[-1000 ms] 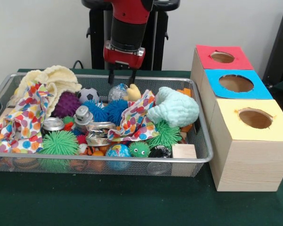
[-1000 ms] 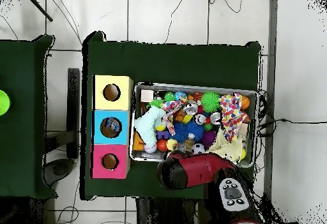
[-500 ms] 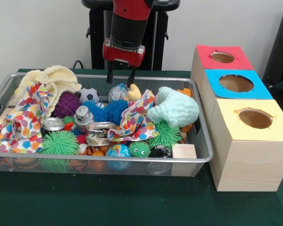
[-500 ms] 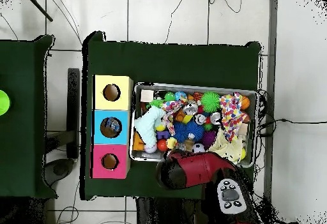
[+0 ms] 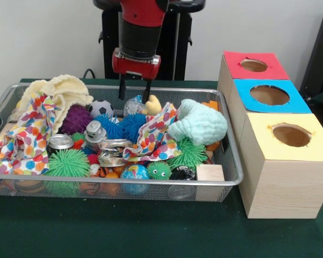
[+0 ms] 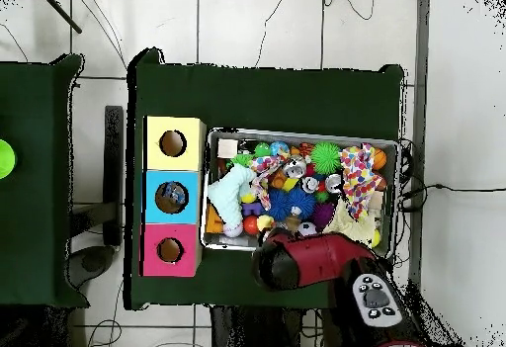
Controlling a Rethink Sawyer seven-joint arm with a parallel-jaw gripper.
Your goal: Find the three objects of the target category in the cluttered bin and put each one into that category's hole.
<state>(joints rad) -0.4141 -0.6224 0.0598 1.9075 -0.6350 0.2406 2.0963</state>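
Note:
My gripper (image 5: 133,98) hangs open over the back of the wire bin (image 5: 234,177), its fingertips just above a clear crinkled ball (image 5: 133,106) and beside a yellow soft toy (image 5: 152,105). Nothing is between the fingers. The bin holds a soccer ball (image 5: 100,108), blue spiky balls (image 5: 124,127), a purple spiky ball (image 5: 75,119), green spiky balls (image 5: 69,163), crushed cans (image 5: 112,151), a globe ball (image 5: 134,173) and a wooden block (image 5: 210,172). In the overhead view the red arm (image 6: 306,261) covers the gripper at the bin's (image 6: 387,145) lower edge.
Three wooden boxes stand beside the bin, with a red-topped hole (image 5: 253,65), a blue-topped hole (image 5: 269,95) and a yellow-topped hole (image 5: 291,135). Cloths lie in the bin: a cream knit (image 5: 56,90), spotted fabric (image 5: 27,137) and a mint knit (image 5: 200,123).
The gripper has shifted a little to the left in the front view and stays open. Nothing in the bin has moved.

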